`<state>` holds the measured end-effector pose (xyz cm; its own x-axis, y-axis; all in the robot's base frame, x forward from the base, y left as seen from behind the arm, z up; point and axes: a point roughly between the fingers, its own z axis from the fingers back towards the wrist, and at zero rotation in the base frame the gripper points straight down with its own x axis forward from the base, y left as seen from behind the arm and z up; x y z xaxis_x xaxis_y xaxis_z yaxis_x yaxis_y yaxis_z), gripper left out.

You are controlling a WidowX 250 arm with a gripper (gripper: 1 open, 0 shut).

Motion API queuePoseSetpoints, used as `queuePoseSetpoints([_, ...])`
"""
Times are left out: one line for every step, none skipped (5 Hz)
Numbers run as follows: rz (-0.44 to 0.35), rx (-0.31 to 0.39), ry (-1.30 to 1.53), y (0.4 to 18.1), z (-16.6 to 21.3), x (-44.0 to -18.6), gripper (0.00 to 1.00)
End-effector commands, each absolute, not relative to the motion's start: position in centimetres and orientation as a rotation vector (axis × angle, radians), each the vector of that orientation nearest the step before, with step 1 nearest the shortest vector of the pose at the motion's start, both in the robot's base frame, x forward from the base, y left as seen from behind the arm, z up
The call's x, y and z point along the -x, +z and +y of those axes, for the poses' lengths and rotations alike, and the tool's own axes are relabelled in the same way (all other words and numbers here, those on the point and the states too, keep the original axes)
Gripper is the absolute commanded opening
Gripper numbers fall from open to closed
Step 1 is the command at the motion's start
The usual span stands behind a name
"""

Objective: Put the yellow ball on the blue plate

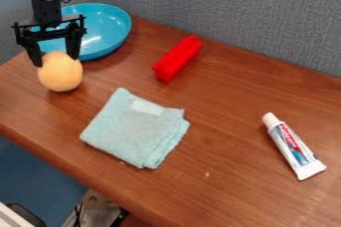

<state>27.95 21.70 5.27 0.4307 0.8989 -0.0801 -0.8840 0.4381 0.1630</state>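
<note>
The yellow ball (60,73), egg-shaped and yellow-orange, rests on the wooden table near the left edge. Right above it hangs my black gripper (51,50), open, with one finger on each side of the ball's top; whether they touch it I cannot tell. The blue plate (110,30), glossy and bowl-like, sits just behind and to the right of the ball, partly hidden by the gripper and arm.
A red block (176,58) lies right of the plate. A pale teal folded cloth (135,127) lies at the middle front. A toothpaste tube (292,144) lies at the far right. The table's left edge runs close to the ball.
</note>
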Motion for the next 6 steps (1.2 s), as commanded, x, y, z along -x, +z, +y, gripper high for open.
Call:
queuePoseSetpoints([0.167,-0.094,1.140,5.59,22.85,-27.11,1.00])
queuePoseSetpoints([0.180,-0.085,1.139,5.47,22.85,-27.09,1.00])
queuePoseSetpoints([0.193,-0.075,1.139,5.35,22.83,-27.07,1.00])
queuePoseSetpoints([0.205,-0.066,1.138,5.24,22.82,-27.06,1.00])
queuePoseSetpoints([0.216,-0.054,1.136,5.13,22.77,-27.07,1.00])
queuePoseSetpoints([0.224,-0.042,1.133,5.04,22.73,-27.08,1.00])
